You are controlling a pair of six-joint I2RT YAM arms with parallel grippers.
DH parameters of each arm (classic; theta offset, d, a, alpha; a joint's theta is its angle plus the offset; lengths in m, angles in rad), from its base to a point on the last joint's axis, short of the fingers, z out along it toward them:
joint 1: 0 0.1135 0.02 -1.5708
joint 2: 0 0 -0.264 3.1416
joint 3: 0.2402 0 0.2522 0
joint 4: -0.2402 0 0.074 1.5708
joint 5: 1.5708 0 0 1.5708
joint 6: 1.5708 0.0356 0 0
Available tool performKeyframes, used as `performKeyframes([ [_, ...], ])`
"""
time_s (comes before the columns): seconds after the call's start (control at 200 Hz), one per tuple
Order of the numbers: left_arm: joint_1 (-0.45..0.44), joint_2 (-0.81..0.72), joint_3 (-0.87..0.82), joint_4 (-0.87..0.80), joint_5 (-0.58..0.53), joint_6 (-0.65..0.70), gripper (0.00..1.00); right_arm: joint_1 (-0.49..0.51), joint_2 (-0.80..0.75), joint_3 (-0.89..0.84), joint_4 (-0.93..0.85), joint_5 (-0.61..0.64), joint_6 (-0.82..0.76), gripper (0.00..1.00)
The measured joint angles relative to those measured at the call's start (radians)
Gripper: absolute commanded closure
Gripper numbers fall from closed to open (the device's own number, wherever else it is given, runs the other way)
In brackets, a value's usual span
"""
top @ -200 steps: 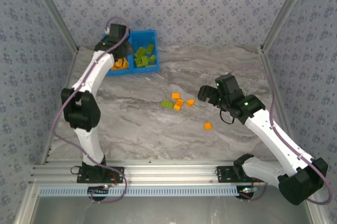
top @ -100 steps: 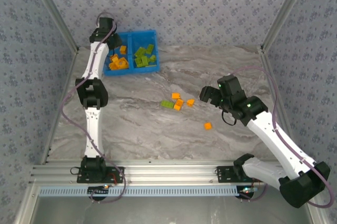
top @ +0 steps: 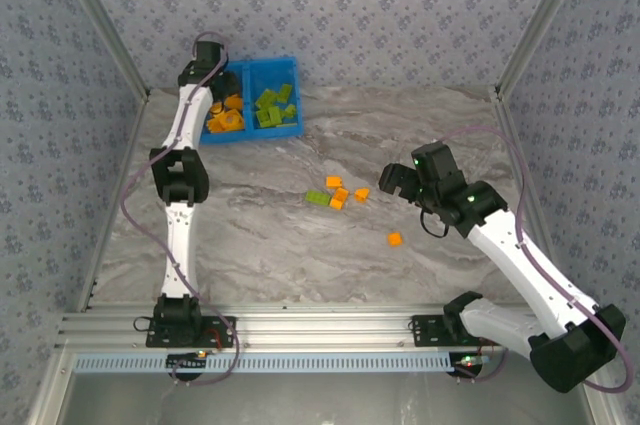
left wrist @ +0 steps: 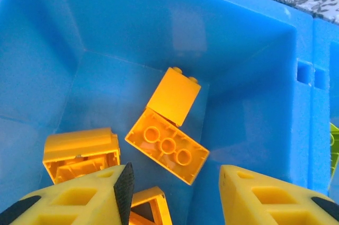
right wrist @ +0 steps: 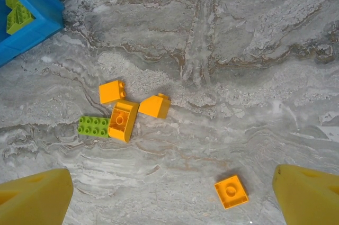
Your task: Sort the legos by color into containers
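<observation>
Now the left fingers (left wrist: 79, 198) stand parted, gripping nothing, over the left compartment of the bin (top: 270, 61), where orange legos (left wrist: 168, 145) lie. Green legos (top: 272, 105) sit in the right compartment. The right fingers (right wrist: 32, 196) gape wide and empty above the desk (right wrist: 238, 50), to the right of an orange cluster (right wrist: 123, 120) touching a green lego (right wrist: 94, 126). A lone orange lego (right wrist: 231, 191) lies well apart.

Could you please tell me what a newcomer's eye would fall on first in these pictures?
The bright blue bin at the far left of the table stands out, with orange bricks in its left compartment, green bricks in its right, and the left end effector open above the orange side. Next comes the loose cluster mid-table, three orange pieces and one green, with a lone orange brick nearer the open right end effector.
</observation>
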Motion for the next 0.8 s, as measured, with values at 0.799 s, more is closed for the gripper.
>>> performKeyframes([
  [0.799,-0.575,-1.086,-1.203,0.299,0.068,0.140,0.48,-0.008,0.016,0.000,0.024,-0.002,0.000,0.01],
])
